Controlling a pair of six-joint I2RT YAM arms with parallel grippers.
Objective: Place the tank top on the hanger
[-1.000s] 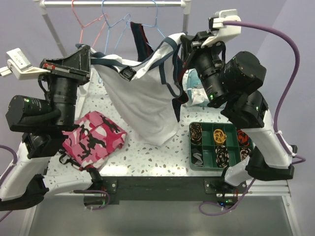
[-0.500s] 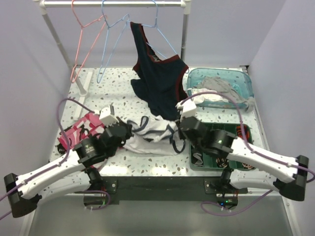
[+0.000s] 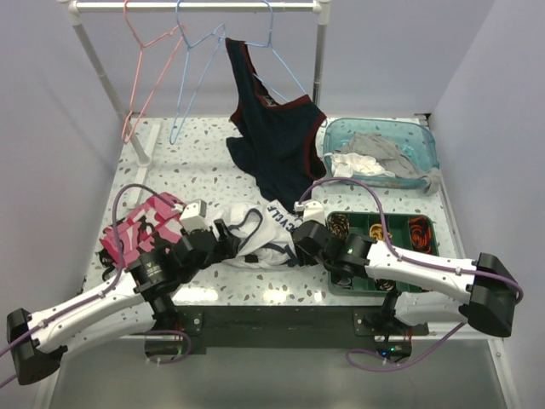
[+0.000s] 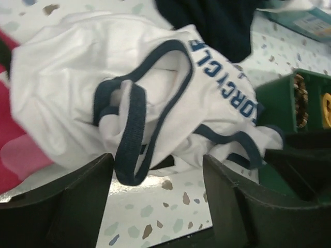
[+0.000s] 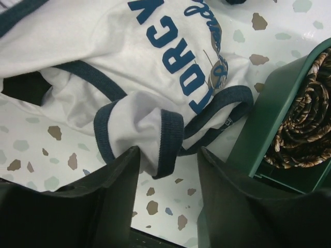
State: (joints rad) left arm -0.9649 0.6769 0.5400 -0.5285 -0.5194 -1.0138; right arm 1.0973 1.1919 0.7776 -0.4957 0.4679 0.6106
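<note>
The tank top (image 3: 260,232), white with navy trim and blue lettering, lies crumpled on the speckled table near the front edge. My left gripper (image 3: 228,243) is at its left end, my right gripper (image 3: 295,239) at its right end. In the left wrist view the jaws (image 4: 158,165) stand open, and a navy strap loop of the tank top (image 4: 77,93) hangs just inside the left finger. My right gripper (image 5: 168,155) is open too, with a trimmed fold of the tank top (image 5: 103,57) resting between the fingertips. The light blue hanger (image 3: 174,135) hangs bare on the rail at the back.
A dark navy top with red trim (image 3: 272,145) hangs from another hanger on the rail (image 3: 196,7), with a pink hanger (image 3: 134,89) further left. A pink camouflage garment (image 3: 140,230) lies left. A green compartment tray (image 3: 400,232) and a teal bin (image 3: 426,141) of cloths sit right.
Both arms came down from holding the tank top in the air. The top now lies on the table, and both grippers have opened and let go of it.
</note>
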